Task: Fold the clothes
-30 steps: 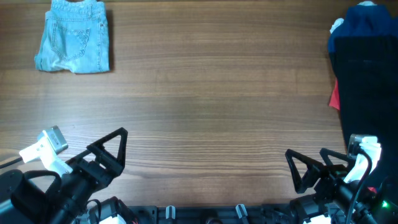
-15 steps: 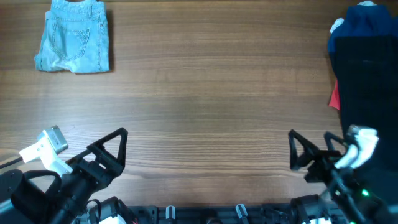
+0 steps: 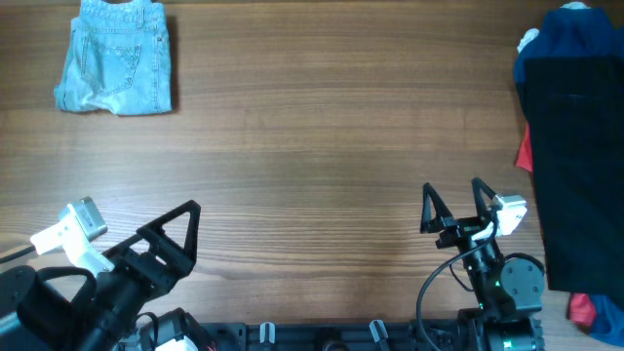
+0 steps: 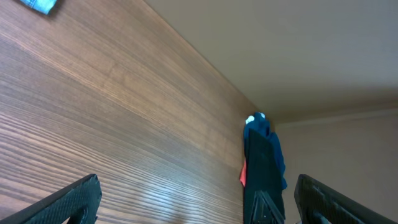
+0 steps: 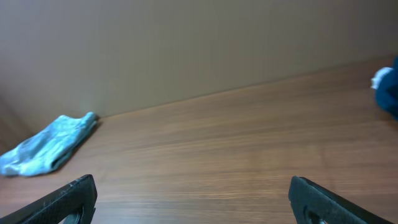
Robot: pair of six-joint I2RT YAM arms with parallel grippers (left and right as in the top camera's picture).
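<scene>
The clothes, a pair of light-blue denim shorts, lie folded and flat at the table's far left corner. The right wrist view shows them as a pale blue bundle at the left, and their corner shows at the top left of the left wrist view. My left gripper hovers open near the front left edge, far from the shorts, with nothing between its fingers. At the front right my right gripper is open and empty too, its tips toward the far edge.
A dark navy garment covers the right edge of the table, with a small red cloth showing at its left side and a white scrap at its top. Bare wooden tabletop lies between the shorts and this pile.
The right arm has swung left, off the navy garment's edge, and turned so its fingers point toward the far side. The left arm and the shorts have not moved.
</scene>
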